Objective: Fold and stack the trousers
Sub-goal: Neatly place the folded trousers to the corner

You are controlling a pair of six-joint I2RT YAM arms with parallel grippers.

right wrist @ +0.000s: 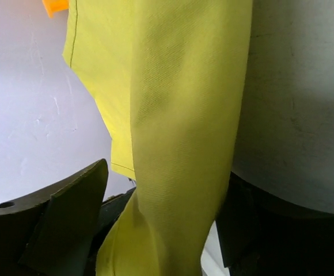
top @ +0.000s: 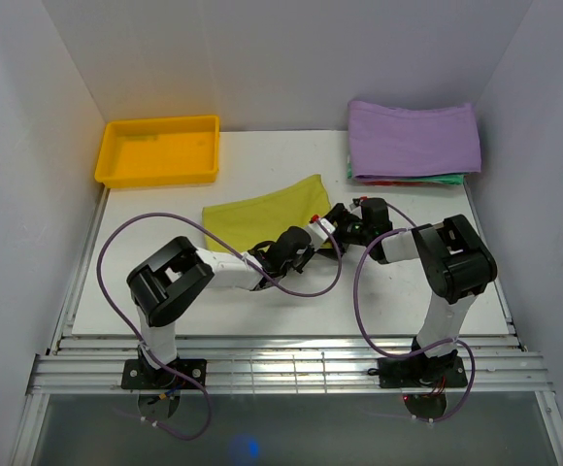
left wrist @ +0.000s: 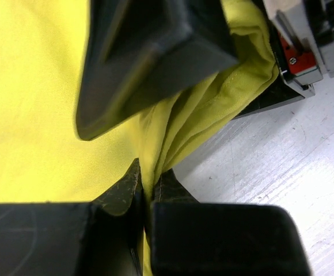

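Observation:
The yellow-green trousers (top: 262, 218) lie folded flat on the white table, a little behind its middle. Both grippers meet at the fold's near right corner. My left gripper (top: 306, 245) is shut on a bunched edge of the cloth; in the left wrist view (left wrist: 147, 187) the fabric (left wrist: 34, 103) runs up out of the closed jaws. My right gripper (top: 335, 223) is right beside it, and its dark body shows in the left wrist view (left wrist: 305, 46). In the right wrist view (right wrist: 167, 230) its jaws stand apart with a band of the trousers (right wrist: 178, 115) hanging between them. The striped waistband trim is hidden.
A stack of folded cloths with a purple one (top: 413, 138) on top lies at the back right. A yellow tray (top: 157, 150) stands at the back left. White walls close in the table on three sides. Purple cables loop beside both arms.

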